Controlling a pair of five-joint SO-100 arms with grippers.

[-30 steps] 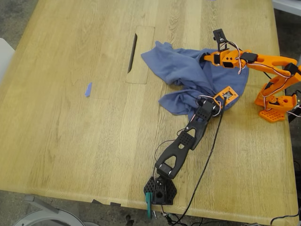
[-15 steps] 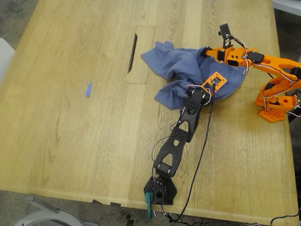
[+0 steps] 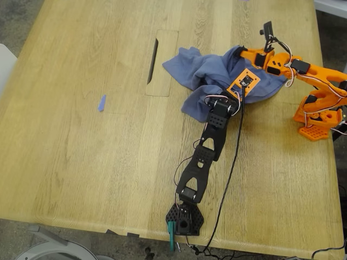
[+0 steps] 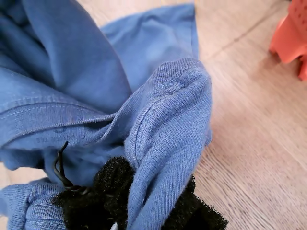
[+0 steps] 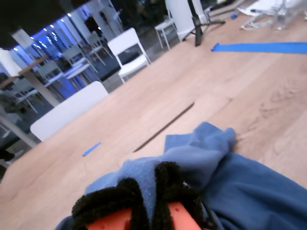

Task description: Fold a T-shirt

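Observation:
The slate-blue T-shirt [image 3: 203, 73] lies crumpled in a heap on the wooden table, at the far right of the exterior view. Its print is hidden. My first gripper [image 3: 245, 80], on the black arm, is shut on a ribbed fold of the T-shirt [image 4: 163, 120]; its black pads [image 4: 112, 184] pinch the cloth from both sides. My second gripper [image 3: 241, 53], on the orange arm, is shut on the far edge of the T-shirt [image 5: 240, 177]; its black pads [image 5: 168, 182] grip a blue fold.
A narrow slot [image 3: 152, 60] is cut in the table beside the shirt. A tiny blue scrap [image 3: 101, 103] lies toward the exterior view's left. The orange arm's base [image 3: 317, 122] stands at the right edge, the black arm's base [image 3: 184, 219] at the near edge.
My first gripper has pulled its fold away from the near edge and toward the exterior view's left. My second gripper has drawn back to the right. The shirt is bunched tighter.

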